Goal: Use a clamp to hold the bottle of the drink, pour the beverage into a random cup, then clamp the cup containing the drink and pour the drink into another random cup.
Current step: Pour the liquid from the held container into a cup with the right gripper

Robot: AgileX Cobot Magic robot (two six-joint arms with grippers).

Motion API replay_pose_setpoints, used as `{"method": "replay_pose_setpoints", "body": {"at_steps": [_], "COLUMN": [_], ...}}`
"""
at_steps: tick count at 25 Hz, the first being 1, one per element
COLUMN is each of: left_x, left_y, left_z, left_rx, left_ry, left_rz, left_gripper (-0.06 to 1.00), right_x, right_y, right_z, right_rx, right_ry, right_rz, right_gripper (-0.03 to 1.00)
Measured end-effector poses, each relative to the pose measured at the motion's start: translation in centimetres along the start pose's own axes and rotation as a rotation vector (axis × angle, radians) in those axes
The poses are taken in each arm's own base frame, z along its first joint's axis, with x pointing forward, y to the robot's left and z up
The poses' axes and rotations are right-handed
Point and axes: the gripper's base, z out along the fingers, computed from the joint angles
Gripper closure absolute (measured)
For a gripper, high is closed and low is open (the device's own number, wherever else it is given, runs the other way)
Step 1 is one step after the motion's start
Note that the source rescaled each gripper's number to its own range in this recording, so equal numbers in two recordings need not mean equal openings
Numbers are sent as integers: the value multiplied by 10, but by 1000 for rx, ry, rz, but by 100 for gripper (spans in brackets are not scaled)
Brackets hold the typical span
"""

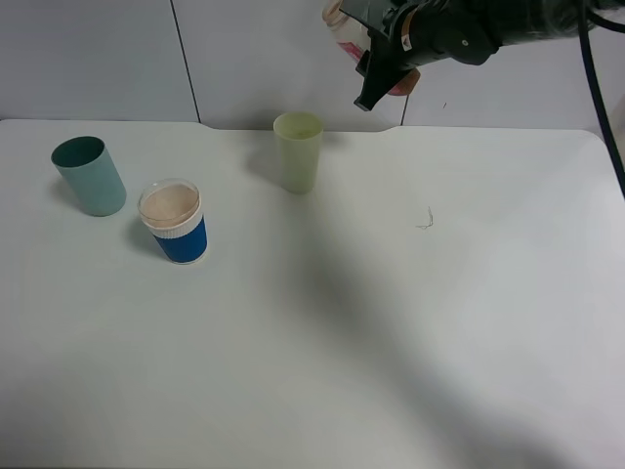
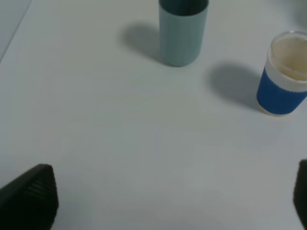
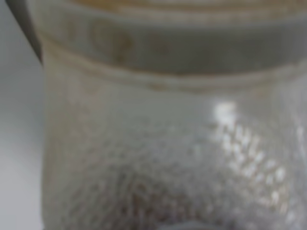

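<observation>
My right gripper (image 1: 381, 61) is shut on the bottle (image 1: 344, 29), held tilted high at the back, up and to the right of the pale yellow-green cup (image 1: 298, 150). The bottle's translucent neck (image 3: 163, 120) fills the right wrist view, blurred, and I cannot tell whether the beverage is inside. The yellow-green cup stands upright at the back middle; its contents do not show. The short blue cup (image 1: 175, 224) with a white band stands front left, its inside pale tan (image 2: 282, 74). My left gripper (image 2: 168, 199) hangs open above bare table, short of both left cups.
A dark teal tumbler (image 1: 89, 175) stands at the far left, just behind the blue cup, and shows in the left wrist view as well (image 2: 182, 31). A small dark mark (image 1: 426, 219) lies on the white table (image 1: 371, 332) right of centre.
</observation>
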Motion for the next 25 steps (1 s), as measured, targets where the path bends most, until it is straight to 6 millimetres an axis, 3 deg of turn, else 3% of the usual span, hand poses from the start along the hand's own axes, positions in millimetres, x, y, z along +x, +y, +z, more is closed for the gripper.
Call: {"method": "replay_pose_setpoints", "body": {"at_steps": [8, 14, 25], "left_x": [0, 0, 0], "left_y": [0, 0, 0], "left_z": [0, 0, 0], "left_rx": [0, 0, 0], "left_ry": [0, 0, 0], "left_rz": [0, 0, 0], "left_gripper": [-6, -6, -6], "right_x": [-20, -23, -27], "right_y": [-8, 8, 22], "right_z": [12, 23, 22], "right_rx": [37, 10, -10], "right_ry": [-48, -25, 73], "right_rz": [6, -55, -162], "right_gripper": [97, 97, 97]}}
